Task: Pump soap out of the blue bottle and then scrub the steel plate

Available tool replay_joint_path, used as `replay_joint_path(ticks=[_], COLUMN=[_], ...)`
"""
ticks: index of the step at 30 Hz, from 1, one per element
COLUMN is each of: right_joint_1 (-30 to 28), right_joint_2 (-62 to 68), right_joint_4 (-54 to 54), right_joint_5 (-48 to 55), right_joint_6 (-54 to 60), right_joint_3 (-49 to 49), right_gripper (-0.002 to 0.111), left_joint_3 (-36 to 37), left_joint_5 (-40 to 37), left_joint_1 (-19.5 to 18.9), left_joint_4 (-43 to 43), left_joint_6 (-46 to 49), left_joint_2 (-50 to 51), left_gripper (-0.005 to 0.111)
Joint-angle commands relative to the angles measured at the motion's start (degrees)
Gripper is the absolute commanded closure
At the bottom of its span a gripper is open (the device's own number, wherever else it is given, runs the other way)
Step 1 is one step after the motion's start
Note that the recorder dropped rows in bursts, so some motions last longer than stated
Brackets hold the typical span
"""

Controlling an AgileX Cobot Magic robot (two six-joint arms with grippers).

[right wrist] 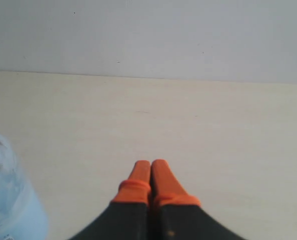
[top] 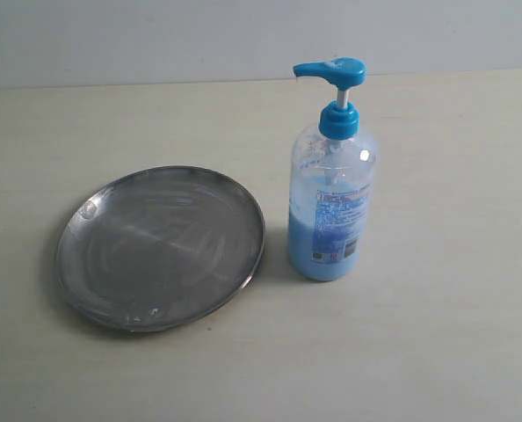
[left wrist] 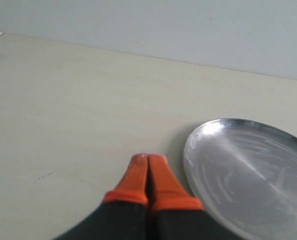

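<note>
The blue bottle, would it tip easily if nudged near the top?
Probably somewhat: the bottle is tall and narrow. The soap fills only its lower half, which likely steadies it. Its smooth clear plastic may be slippery to grip.

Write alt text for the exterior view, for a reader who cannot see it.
A round steel plate lies flat on a pale table, with a blue bottle standing upright just to its right, not touching it, about half full of light blue soap. The pump spout points left.
</note>
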State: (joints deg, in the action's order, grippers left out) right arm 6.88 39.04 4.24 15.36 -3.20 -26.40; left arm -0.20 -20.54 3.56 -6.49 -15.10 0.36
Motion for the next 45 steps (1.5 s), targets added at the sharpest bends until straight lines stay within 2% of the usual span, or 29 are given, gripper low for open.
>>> replay_joint_path(ticks=[1, 16, 23, 40, 45], right_joint_1=[-0.2, -0.2, -0.2, -0.2, -0.2], right_joint_2=[2.3, 2.3, 2.3, 2.7, 6.3], right_joint_4=[0.2, 0.2, -6.9, -10.0, -10.3], right_joint_5=[-0.9, -0.3, -0.9, -3.6, -4.5], right_joint_6=[0.2, 0.2, 0.2, 0.2, 0.2], right_joint_3=[-1.1, -1.1, -1.1, -1.1, -1.3], right_gripper=[0.108, 0.108, 0.108, 0.108, 0.108], left_joint_3=[0.2, 0.2, 0.2, 0.2, 0.2], left_joint_5=[0.3, 0.3, 0.3, 0.3, 0.3], left_joint_1=[-0.1, -0.1, -0.1, -0.1, -0.1], left_joint_4=[-0.1, -0.1, -0.1, -0.1, -0.1], left_joint_6=[0.1, 0.1, 0.1, 0.1, 0.1], left_joint_2=[-0.4, -0.4, -0.4, -0.4, -0.4], left_gripper=[0.107, 0.107, 0.107, 0.107, 0.107])
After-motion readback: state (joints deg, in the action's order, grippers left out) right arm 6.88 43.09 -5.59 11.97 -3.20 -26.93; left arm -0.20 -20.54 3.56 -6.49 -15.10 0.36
